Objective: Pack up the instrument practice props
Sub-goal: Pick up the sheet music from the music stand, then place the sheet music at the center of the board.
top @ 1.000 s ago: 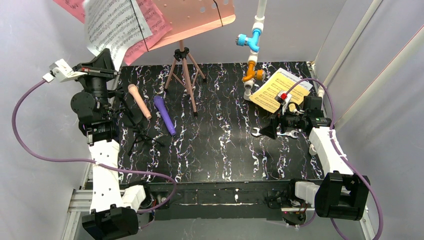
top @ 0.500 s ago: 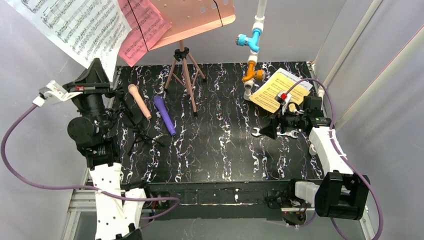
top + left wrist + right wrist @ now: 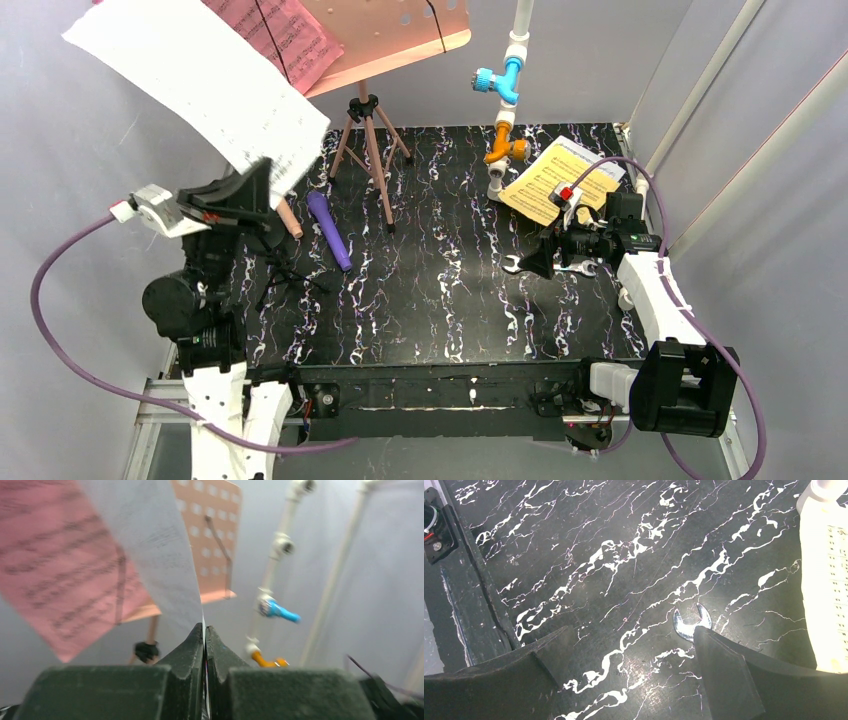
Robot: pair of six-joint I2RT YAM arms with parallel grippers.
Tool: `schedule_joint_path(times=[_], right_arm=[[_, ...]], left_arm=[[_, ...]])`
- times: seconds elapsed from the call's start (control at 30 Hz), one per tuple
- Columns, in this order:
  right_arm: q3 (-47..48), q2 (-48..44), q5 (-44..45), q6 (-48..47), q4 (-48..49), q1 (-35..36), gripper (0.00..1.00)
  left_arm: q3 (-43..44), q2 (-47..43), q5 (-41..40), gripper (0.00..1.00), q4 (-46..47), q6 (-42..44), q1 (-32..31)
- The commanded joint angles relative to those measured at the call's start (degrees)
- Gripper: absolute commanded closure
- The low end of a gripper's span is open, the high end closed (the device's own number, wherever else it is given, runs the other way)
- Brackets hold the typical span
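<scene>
My left gripper (image 3: 262, 178) is shut on the corner of a white music sheet (image 3: 195, 85) and holds it high at the left; the sheet (image 3: 155, 550) rises from the closed jaws in the left wrist view. A pink music sheet (image 3: 285, 35) still hangs on the salmon-pink perforated music rest (image 3: 400, 30) with tripod legs (image 3: 368, 150). A purple toy microphone (image 3: 329, 231) lies on the table; the peach one (image 3: 291, 222) is mostly hidden behind my left arm. A black mic holder (image 3: 285, 272) lies beside them. A yellow music sheet (image 3: 560, 178) lies at the back right. My right gripper (image 3: 527, 263) is open and empty.
A white pipe (image 3: 512, 90) with a blue valve (image 3: 492, 80) and an orange valve (image 3: 505, 150) stands at the back right. A silver wrench (image 3: 691, 624) lies under my right gripper. Grey walls close in on both sides.
My left gripper has pulled the white sheet off the music rest, swung left and up, then come forward and right. The pink sheet stays on the rest. The right arm has not moved.
</scene>
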Motion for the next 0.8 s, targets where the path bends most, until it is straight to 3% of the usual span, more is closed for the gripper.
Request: schedule_joint_path(times=[0.0,0.1,0.23,0.37,0.5,0.77], right_arm=[[0.3,0.1,-1.0,-2.0,-1.1,-0.3,0.01],[0.6,0.0,-1.6,-3.4,-2.3,-0.4,0.02],[1.4,0.4,-3.6,-6.6,-5.3,-0.3,0.02],[2.4,0.6,-6.5,-11.8,-9.9,-0.3,0.02],[3.0,0.6,-8.2,-16.8,-13.8,-0.3,0.02],[3.9,1.3,-8.7,-22.9,-18.6,-0.2,0.02]], left_arm=[[-0.9,-3.5,19.7,1.0,0.5,-0.8,-3.9],[-0.8,-3.2,27.4,1.0,-1.8,-3.4,-7.9],[-5.0,-1.9,31.4,1.0,-4.8,-6.1,-14.7],[-6.5,2.8,33.6,1.0,-17.0,-0.9,-24.2],[-2.6,8.0,26.7,1.0,-35.9,12.0,-36.2],[6.2,18.4,6.9,1.0,-60.3,28.8,-54.8]])
